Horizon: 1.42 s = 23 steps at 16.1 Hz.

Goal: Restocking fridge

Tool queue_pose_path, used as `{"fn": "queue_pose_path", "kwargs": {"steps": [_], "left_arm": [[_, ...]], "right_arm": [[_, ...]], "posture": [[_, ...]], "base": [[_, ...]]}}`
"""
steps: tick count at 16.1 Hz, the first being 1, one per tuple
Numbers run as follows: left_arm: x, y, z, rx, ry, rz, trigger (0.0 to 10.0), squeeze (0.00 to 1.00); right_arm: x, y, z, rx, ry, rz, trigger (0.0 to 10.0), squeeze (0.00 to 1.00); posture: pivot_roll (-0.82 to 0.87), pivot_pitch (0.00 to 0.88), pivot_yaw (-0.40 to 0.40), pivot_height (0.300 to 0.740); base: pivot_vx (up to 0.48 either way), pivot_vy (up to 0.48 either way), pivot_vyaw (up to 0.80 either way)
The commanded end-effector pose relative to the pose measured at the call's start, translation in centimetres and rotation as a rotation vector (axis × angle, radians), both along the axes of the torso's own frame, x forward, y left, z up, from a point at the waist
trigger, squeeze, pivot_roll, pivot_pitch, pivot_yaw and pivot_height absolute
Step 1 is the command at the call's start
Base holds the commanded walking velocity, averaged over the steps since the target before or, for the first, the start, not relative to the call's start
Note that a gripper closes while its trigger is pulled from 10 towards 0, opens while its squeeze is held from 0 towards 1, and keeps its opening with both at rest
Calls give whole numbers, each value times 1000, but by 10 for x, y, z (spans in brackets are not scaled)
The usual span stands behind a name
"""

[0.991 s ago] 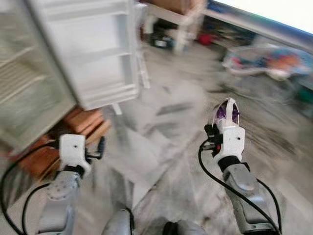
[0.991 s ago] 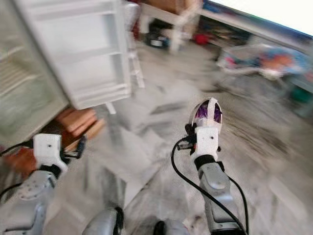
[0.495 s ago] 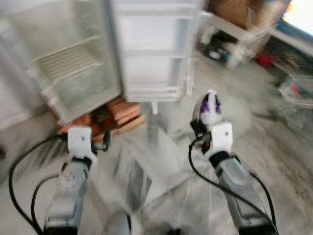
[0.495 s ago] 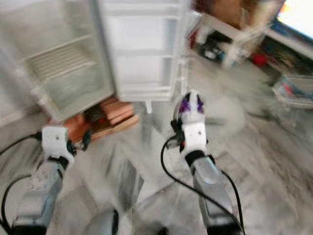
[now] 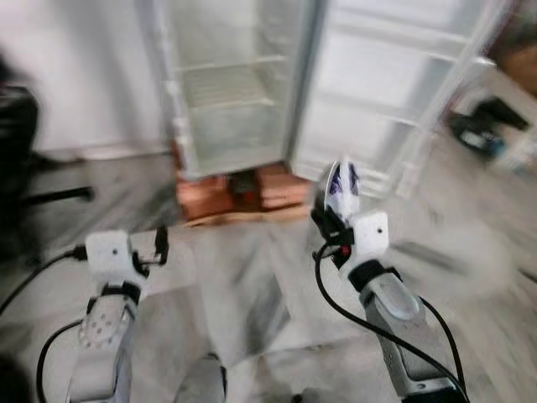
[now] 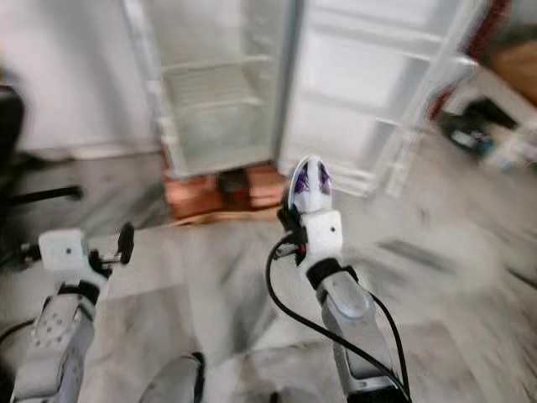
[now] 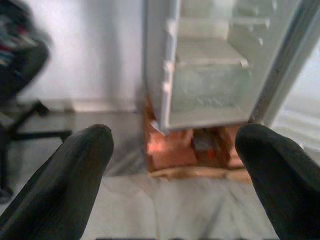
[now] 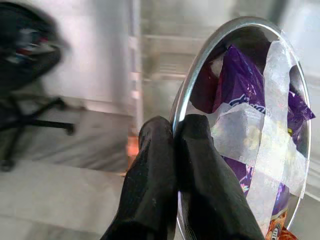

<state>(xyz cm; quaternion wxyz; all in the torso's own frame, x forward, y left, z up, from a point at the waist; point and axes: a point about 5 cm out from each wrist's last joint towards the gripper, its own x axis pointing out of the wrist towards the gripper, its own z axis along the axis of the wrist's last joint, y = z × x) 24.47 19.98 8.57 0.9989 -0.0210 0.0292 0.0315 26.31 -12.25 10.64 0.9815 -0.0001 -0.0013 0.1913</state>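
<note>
An open white fridge (image 5: pixel 239 92) stands ahead, its shelves bare and its door (image 5: pixel 394 92) swung out to the right. My right gripper (image 8: pixel 172 135) is shut on the rim of a metal bowl (image 8: pixel 250 130) holding purple snack packets under crossed clear tape. That bowl (image 5: pixel 341 186) is held upright at chest height, short of the fridge door. My left gripper (image 5: pixel 159 243) stands open at the lower left with nothing between its fingers (image 7: pixel 82 155). The fridge (image 7: pixel 210 75) lies straight ahead in the left wrist view.
The fridge rests on a stack of red bricks (image 5: pixel 235 189) and a wooden board. A dark office chair (image 5: pixel 17 143) stands at the far left by the white wall. Dark clutter (image 5: pixel 482 126) lies on the floor at the far right. Grey marble floor (image 5: pixel 243 285) stretches between me and the fridge.
The camera has swung left, so the fridge now sits in the middle and the chair has come into view. The bowl stays in my right gripper; both arms hold their poses.
</note>
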Motion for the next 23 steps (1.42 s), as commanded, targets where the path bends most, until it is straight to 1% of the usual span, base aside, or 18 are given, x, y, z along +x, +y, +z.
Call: {"fn": "queue_pose_path", "kwargs": {"steps": [1,2,4,7,9,13,17,20,23], "left_arm": [[-1,-8,1,19,-4,-61,10000,0],[0,-11,2,19,-12,-95,10000,0],[2,-11,6,0,-28,-117,10000,0],[5,-11,7,-4,-29,-122,10000,0],[6,-13,8,-7,-31,-128,10000,0],[7,-14,7,-7,-24,-135,10000,0],[10,-15,6,-11,-27,-139,10000,0],[10,-16,7,-14,-27,-140,10000,0],[10,-16,6,-16,-27,-136,10000,0]], "right_arm": [[-1,-8,6,-3,-25,-27,10000,0],[-2,-7,6,0,-23,-18,10000,0],[-2,-6,7,-23,-32,-1,10000,0],[2,-10,6,-10,-19,-29,10000,0],[3,-11,7,-4,-22,-33,10000,0],[6,-5,9,-1,-28,-11,10000,0],[10,-7,9,-3,-32,-13,10000,0],[9,-6,6,-11,-26,-10,10000,0],[6,-2,3,-32,-25,19,10000,0]], "posture": [[101,124,-88,740],[100,127,-88,740],[97,135,-90,740],[99,137,-90,740],[100,139,-88,740],[103,132,-91,740],[101,125,-89,740],[101,125,-91,740],[104,129,-92,740]], "base": [[0,0,800],[0,0,800],[126,0,759],[280,0,0],[307,0,0],[454,0,0],[467,0,0],[454,0,0],[421,0,0]]}}
